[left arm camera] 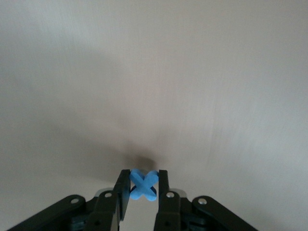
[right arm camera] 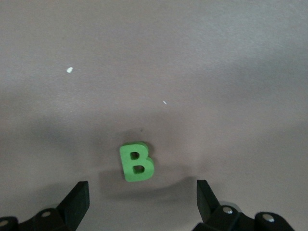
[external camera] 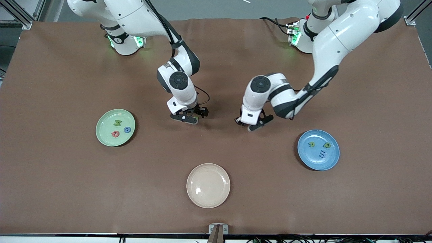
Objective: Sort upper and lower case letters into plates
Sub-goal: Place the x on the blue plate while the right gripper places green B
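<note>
Pale green plate (external camera: pixel 101 135) – three letters; blue plate (external camera: pixel 332 160) – three

This was a robotics lab, not anyone's home. Two white arms (external camera: pixel 324 50) stood bolted at one edge of a wide table (external camera: pixel 67 189) covered in a plain brown mat, green status lights glowing at their bases (external camera: pixel 126 42). Aluminium framing (external camera: pixel 20 15) ran along the corners, and black cables (external camera: pixel 337 239) lay bundled along the edge nearest the front camera, where a small bracket (external camera: pixel 218 229) was clamped. The props looked staged for a test: three plain plates (external camera: pixel 208 185) spaced well apart, with tiny toy letters (external camera: pixel 317 148) in two of them. The floor past the table was bare grey.
</note>
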Motion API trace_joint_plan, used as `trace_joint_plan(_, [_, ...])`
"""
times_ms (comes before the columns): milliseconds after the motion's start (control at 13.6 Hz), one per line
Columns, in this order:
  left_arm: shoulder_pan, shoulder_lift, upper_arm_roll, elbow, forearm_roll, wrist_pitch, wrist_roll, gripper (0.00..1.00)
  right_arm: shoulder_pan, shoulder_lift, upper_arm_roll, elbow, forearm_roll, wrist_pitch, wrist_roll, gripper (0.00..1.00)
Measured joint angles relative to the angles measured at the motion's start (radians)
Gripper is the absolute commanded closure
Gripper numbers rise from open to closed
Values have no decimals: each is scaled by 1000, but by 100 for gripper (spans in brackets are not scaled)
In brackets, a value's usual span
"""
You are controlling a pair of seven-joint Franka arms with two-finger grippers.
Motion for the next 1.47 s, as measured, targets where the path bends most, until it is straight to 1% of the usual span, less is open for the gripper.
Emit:
trace_joint_plan(147, [41,-11,-1,52,4,-30,47,99,0,4,-3,9,-33,0,-4,10])
trace_joint_plan(294, [67,-20,-1,108,4,-85,135,99,0,5,-8,16,-56,-1,-7,17])
trace_joint_plan(442, [100,-27,-1,153,4,-141,252,99,0,12,-11,25,-61,-1,-10,23])
trace_joint_plan(589, [159,-30,-3,169,4,-174,385,99,0,26,-11,35,-61,-1,-11,26])
trace_joint_plan(736, [230,-37,-11,173,4,-205,516,99,0,34,-10,40,-61,-1,-11,33])
trace_joint_plan(810, [266,-42,-22,173,4,-222,576,98,0,36,-10,41,-62,-1,-11,43])
trace_joint_plan(883, [304,-48,-39,174,4,-236,626,98,0,36,-10,41,-62,-1,-11,67])
trace_joint_plan(957, [337,-53,-51,174,4,-246,665,97,0,34,-11,43,-62,-3,-11,88])
trace_joint_plan(1030, [366,-56,-57,173,4,-253,705,96,0,33,-11,47,-62,-6,-11,98])
trace_joint_plan(1104, [391,-56,-57,171,4,-257,739,96,0,32,-13,50,-62,-14,-11,100])
trace_joint_plan(1251, [437,-49,-56,156,4,-257,769,91,-1,31,-16,52,-61,-19,-10,100])
trace_joint_plan(1472, [459,-17,-55,146,4,-256,774,77,-43,28,-26,52,-62,-26,-29,100])
